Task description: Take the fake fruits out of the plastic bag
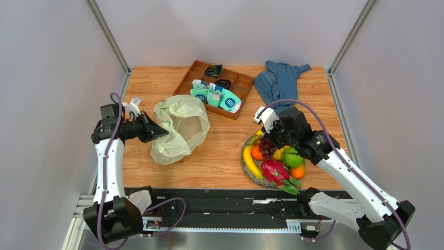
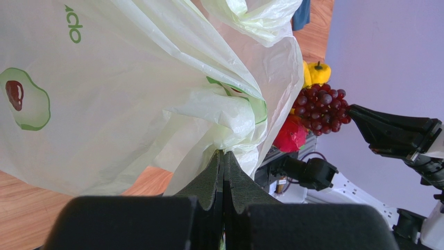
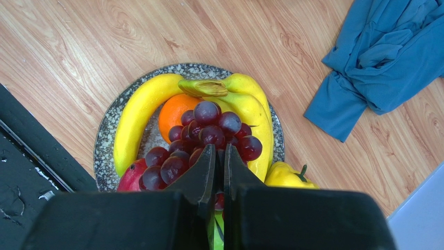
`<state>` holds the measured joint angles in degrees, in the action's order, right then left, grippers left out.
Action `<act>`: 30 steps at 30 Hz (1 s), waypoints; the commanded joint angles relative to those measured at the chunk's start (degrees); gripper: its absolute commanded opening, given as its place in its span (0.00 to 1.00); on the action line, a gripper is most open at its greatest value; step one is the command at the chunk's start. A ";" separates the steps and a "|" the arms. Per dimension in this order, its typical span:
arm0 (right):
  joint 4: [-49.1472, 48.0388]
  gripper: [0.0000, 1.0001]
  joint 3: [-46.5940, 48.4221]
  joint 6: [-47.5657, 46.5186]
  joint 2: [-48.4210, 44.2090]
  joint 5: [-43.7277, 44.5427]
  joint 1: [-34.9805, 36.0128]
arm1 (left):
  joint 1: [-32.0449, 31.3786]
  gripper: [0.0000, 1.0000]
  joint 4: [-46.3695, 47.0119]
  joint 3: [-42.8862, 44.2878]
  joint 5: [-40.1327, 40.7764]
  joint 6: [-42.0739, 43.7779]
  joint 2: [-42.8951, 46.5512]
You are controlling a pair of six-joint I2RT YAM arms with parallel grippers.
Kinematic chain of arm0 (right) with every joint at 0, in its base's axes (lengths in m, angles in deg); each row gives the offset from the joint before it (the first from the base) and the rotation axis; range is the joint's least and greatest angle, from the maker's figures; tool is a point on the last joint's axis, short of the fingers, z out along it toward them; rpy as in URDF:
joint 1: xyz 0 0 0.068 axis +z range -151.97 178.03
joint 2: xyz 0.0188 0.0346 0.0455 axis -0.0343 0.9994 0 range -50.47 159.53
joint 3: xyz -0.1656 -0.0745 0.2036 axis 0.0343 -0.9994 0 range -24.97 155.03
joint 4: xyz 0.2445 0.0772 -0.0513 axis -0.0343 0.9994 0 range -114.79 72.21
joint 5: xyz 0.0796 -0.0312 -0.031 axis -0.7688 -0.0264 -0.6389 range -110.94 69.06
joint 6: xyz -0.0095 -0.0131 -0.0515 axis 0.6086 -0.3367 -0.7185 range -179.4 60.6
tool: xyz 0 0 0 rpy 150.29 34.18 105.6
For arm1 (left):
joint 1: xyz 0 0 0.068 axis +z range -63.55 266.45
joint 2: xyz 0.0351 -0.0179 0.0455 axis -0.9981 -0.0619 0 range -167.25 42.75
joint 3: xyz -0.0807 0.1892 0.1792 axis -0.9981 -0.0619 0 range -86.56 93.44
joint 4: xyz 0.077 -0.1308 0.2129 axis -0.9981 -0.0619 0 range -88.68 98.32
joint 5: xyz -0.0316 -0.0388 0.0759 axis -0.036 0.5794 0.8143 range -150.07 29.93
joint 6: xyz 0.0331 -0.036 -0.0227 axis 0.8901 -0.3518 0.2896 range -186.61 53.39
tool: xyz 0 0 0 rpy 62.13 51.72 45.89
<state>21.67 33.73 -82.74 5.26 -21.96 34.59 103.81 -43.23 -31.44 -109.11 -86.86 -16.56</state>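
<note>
The wooden table (image 1: pixel 224 151) carries the plastic bag (image 1: pixel 180 130), tray (image 1: pixel 241 83), blue garment (image 1: pixel 279 83), plate (image 1: pixel 259 182).

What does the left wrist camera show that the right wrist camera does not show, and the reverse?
Only the left wrist view: the plastic bag with green print, a fold of it pinched in the shut left gripper.
Only the right wrist view: the speckled plate and the orange lying on it.
Both views: the purple grapes at the tips of the shut right gripper, a small yellow fruit with a dark stem, and a red fruit.
</note>
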 commanded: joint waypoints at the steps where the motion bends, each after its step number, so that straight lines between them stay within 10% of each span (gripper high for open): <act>1: -0.41 0.00 -1.30 0.57 -0.79 -0.21 -0.17 | 0.56 0.00 1.80 2.02 -1.76 0.21 -0.37; 7: 3.37 0.00 -1.22 0.22 -0.18 0.14 -0.17 | 0.56 0.00 1.72 1.75 -2.20 0.04 0.42; 14: 4.52 0.38 -0.86 0.04 0.61 -0.83 -0.17 | 0.48 0.00 2.24 0.53 -2.47 -0.32 1.74; 30: 9.26 0.59 7.21 2.50 2.72 -4.52 -0.17 | 0.48 0.00 3.47 0.00 -3.35 -0.93 2.00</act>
<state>30.17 36.51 -82.47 7.42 -23.75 34.59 103.84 -41.87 -31.53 -110.83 -87.16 -15.22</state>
